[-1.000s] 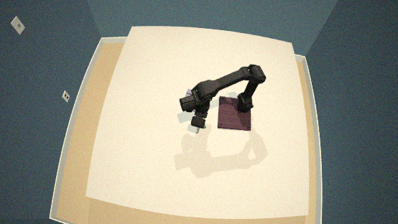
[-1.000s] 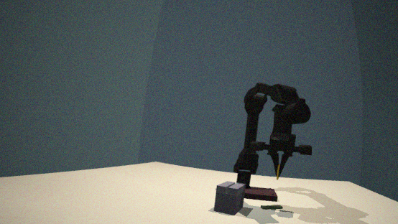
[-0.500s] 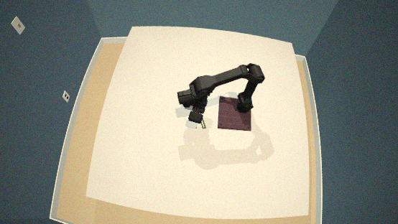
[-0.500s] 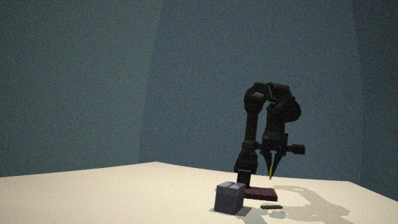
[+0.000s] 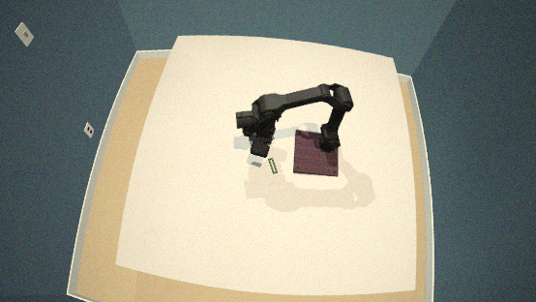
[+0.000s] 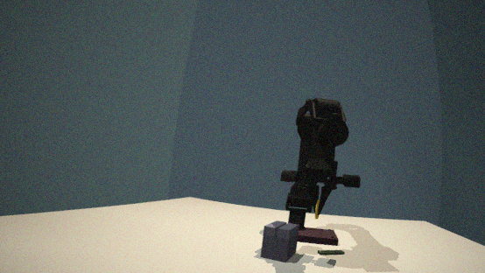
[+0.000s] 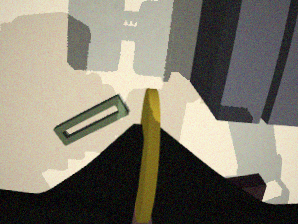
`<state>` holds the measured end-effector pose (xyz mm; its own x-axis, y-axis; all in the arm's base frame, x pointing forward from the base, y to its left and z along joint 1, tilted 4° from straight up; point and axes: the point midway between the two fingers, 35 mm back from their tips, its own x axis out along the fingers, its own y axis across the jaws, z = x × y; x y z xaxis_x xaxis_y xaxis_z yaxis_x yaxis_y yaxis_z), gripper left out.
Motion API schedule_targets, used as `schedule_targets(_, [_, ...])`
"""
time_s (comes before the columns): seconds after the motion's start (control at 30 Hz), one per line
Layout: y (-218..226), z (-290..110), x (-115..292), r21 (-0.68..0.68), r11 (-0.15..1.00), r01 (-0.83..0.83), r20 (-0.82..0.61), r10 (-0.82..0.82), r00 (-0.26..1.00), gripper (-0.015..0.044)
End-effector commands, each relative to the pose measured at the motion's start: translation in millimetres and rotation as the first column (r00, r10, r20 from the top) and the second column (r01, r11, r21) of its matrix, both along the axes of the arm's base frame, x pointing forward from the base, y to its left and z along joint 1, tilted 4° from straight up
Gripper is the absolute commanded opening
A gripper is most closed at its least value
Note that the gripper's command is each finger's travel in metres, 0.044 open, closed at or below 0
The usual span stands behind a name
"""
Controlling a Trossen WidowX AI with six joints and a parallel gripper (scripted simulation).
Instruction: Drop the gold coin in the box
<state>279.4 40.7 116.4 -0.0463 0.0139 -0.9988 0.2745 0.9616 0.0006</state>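
Observation:
My gripper [image 5: 258,147] [image 6: 317,209] [image 7: 144,135] is shut on the thin gold coin [image 6: 316,210] [image 7: 149,163], which hangs edge-on between the fingers, clear of the table. The closed grey box [image 6: 278,241] [image 7: 248,43] stands on the table, with a dark slot line [image 6: 277,227] across its lid. In the exterior view the coin is to the right of the box and higher than its lid. In the wrist view the box is ahead and to the right of the coin. The empty dark-green holder [image 5: 273,166] [image 6: 330,252] [image 7: 91,120] lies flat on the table. In the top view the arm hides most of the box.
The arm's base stands on a maroon plate [image 5: 310,162] [image 6: 321,237] just behind the holder and the box. The white table top [image 5: 218,227] has a tan floor strip and a raised rim [image 5: 104,145] around it.

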Motion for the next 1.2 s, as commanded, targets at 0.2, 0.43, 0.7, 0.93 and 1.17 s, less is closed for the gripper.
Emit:
schedule_targets(0.2, [-25,1,10,-0.004,1.0,-0.004,0.007,0.004,1.0,0.0])
schedule_targets(0.43, [-43,1,13,-0.005,1.0,-0.005,0.006,0.005,1.0,0.0])
schedule_targets(0.7, [-63,0,16,-0.006,1.0,-0.006,0.004,0.006,1.0,0.0])
schedule_targets(0.93, [-80,0,17,-0.006,1.0,-0.007,0.003,0.007,1.0,0.0])
schedule_targets(1.17, [-75,-2,15,-0.002,1.0,-0.003,-0.002,0.003,1.0,0.0])
